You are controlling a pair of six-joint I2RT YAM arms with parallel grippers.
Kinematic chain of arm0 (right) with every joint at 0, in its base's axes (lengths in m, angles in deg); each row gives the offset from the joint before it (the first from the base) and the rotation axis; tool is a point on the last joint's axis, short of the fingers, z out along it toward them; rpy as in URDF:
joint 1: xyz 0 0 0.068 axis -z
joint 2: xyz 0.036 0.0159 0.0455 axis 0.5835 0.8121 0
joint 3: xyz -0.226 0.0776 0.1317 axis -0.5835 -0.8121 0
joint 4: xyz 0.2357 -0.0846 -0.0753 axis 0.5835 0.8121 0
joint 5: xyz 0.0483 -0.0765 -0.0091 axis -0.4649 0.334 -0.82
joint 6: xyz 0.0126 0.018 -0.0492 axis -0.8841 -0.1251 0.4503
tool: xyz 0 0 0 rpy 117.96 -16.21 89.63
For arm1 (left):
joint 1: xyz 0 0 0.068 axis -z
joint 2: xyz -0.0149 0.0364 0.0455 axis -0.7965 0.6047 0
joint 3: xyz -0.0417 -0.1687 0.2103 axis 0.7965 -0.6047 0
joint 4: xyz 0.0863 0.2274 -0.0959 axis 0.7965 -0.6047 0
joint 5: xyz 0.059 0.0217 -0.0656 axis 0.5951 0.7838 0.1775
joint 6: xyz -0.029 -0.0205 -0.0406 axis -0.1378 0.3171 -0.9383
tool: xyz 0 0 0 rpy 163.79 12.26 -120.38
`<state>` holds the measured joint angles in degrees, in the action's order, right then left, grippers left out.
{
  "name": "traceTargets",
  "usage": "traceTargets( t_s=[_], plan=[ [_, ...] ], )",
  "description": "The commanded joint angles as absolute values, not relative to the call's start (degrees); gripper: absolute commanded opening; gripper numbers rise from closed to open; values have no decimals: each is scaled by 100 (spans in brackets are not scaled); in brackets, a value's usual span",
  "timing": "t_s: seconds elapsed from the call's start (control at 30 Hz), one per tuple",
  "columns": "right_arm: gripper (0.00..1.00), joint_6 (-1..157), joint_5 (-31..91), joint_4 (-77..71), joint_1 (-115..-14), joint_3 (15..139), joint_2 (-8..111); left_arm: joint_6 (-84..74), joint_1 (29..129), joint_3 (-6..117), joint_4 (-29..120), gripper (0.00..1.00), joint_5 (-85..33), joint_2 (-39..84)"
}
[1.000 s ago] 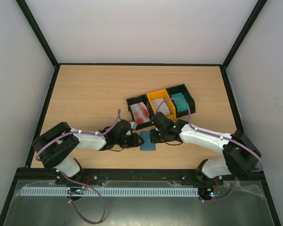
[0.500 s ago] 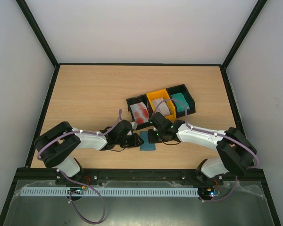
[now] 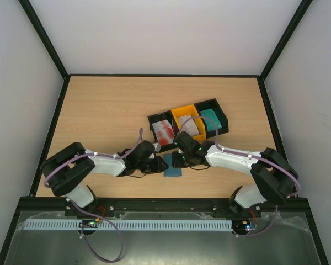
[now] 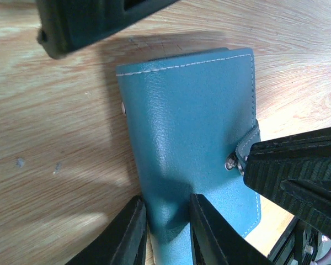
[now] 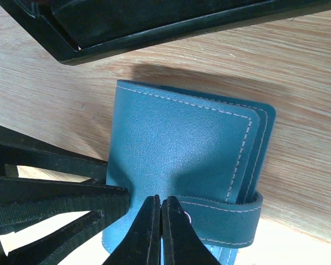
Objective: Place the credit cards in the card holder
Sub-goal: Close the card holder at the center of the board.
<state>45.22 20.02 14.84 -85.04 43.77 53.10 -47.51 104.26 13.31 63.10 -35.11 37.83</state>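
Stitching runs round the blue-green card holder (image 3: 172, 166), which lies folded shut on the table (image 3: 99, 110) between the two arms, just in front of the bins. The left gripper (image 4: 168, 234) pinches its edge with fingers nearly closed. The right gripper (image 5: 160, 212) is closed tight on nothing, with its tips on the clasp strap. One black bin (image 3: 151, 124) holds red-and-white cards (image 3: 164, 132), the yellow bin (image 3: 183, 109) holds grey cards (image 3: 192, 126), and the other black bin (image 3: 225, 122) holds green cards (image 3: 211, 121).
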Motion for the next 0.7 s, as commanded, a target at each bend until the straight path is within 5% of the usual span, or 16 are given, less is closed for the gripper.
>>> traceTargets(
  t_s=[0.0,0.67],
  plan=[
    [2,4501,2168,1470,-8491,4379,5370,-4688,10465,1339,6097,25,-3460,3964],
    [2,3823,2184,562,-8490,3953,5027,-4643,10472,1346,6231,25,-3583,3933]
  ],
)
